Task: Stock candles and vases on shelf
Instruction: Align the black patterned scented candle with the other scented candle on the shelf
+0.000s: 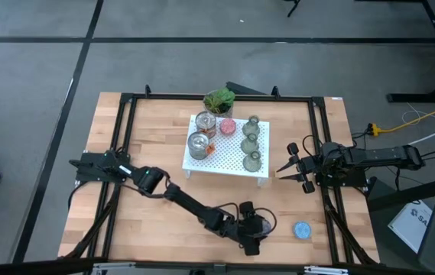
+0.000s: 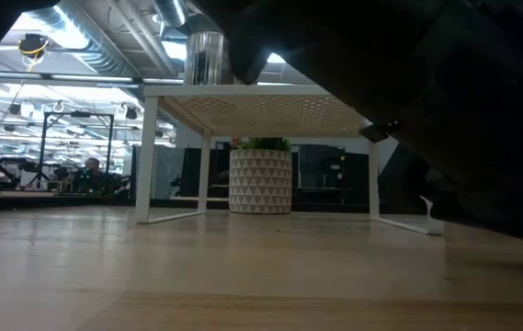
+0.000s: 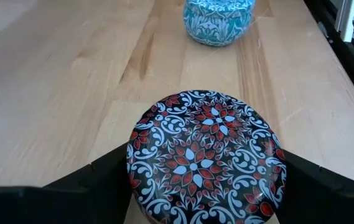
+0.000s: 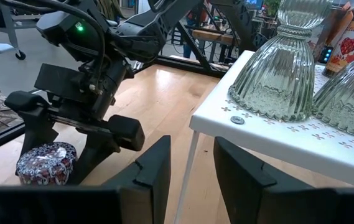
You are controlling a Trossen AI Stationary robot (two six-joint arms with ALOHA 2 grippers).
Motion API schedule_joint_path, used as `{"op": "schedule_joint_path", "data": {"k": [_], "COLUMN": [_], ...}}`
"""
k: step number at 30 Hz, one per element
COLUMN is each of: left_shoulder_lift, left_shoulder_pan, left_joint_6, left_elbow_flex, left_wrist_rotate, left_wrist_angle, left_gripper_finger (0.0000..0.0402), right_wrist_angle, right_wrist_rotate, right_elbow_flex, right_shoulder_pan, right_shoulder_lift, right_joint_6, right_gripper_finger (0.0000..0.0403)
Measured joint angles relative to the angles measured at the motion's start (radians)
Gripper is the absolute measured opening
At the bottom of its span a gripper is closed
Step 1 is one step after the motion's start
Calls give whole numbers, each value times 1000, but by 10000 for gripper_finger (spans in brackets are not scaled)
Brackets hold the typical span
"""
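High view. I see the white shelf at the table's centre, toward the far side, with a potted plant just behind it. On the shelf stand two silver tins, a pink candle and three vases in a row down its right half. My left gripper is low at the near edge of the table, near and right of the shelf, and a dark candle sits between its fingers. A light blue candle lies on the wood just to its right. My right gripper waits just off the shelf's right end, fingers spread and holding nothing.

Low view. The shelf stands on its legs with one silver tin showing on top; the plant's patterned pot shows beneath it. A dark arm fills the upper right.

Left wrist view. The dark candle, its lid patterned in red and pale blue, lies between the two fingers, which sit against its sides. The light blue candle stands beyond it, apart, on the wood.

Right wrist view. The right gripper is parted and empty beside the shelf edge, where two vases stand. Farther off, the left gripper is at the dark candle on the table.
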Motion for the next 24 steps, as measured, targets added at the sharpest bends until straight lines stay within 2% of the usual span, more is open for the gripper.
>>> {"op": "schedule_joint_path", "data": {"k": [11, 24], "left_shoulder_lift": [-34, -152], "left_shoulder_pan": [-21, -55], "left_joint_6": [12, 95], "left_elbow_flex": [0, 0], "left_wrist_rotate": [-129, -290], "left_wrist_angle": [-12, -192], "left_gripper_finger": [293, 294], "right_wrist_angle": [0, 0], "right_wrist_rotate": [0, 0], "right_elbow_flex": [0, 0], "right_shoulder_pan": [0, 0], "right_shoulder_lift": [0, 0], "right_joint_6": [0, 0], "right_gripper_finger": [124, 124]}}
